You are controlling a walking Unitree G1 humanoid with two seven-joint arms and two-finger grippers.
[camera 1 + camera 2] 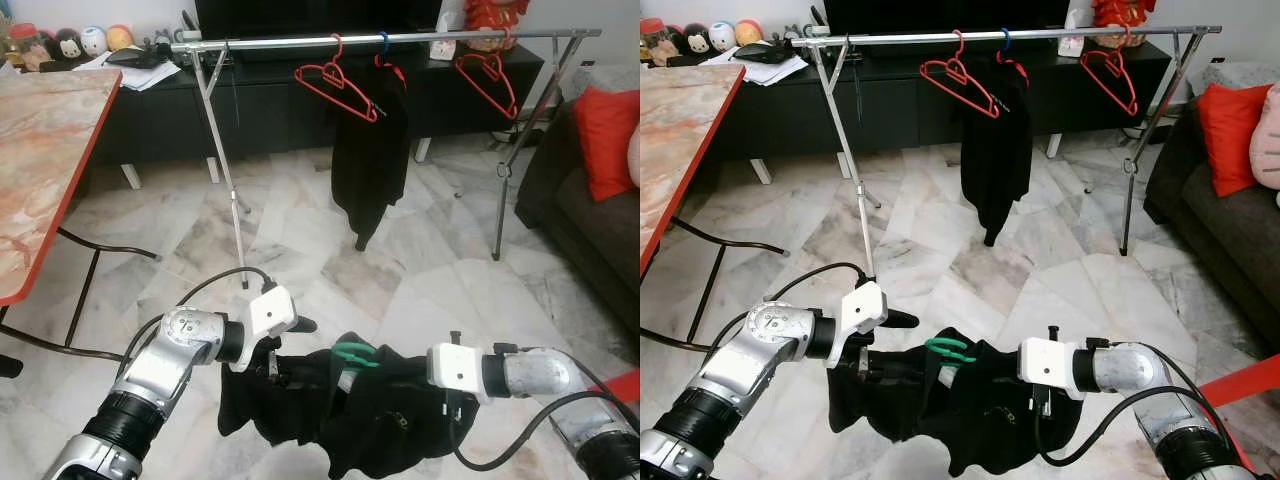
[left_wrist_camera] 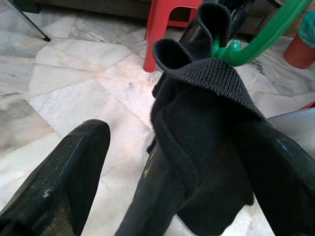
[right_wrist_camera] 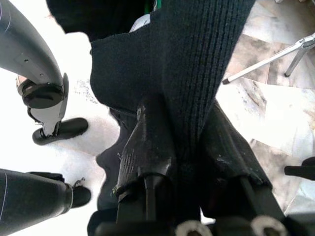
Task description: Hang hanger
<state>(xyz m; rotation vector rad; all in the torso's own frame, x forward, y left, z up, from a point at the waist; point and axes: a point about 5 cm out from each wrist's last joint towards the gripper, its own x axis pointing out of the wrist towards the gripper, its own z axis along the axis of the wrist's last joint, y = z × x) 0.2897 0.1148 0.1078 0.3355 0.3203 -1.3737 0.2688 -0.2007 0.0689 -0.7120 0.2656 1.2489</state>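
Rack [image 1: 400, 38] ahead w/ red hangers [image 1: 338, 88]; both grippers [image 1: 283, 368] [image 1: 440, 405] clamped on sweater [image 1: 350, 410].

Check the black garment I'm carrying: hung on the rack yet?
No. The black garment on its green hanger is held between both grippers, short of the rack.

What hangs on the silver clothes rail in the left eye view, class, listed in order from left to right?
Empty red hanger → black garment on a blue-hooked hanger → second empty red hanger.
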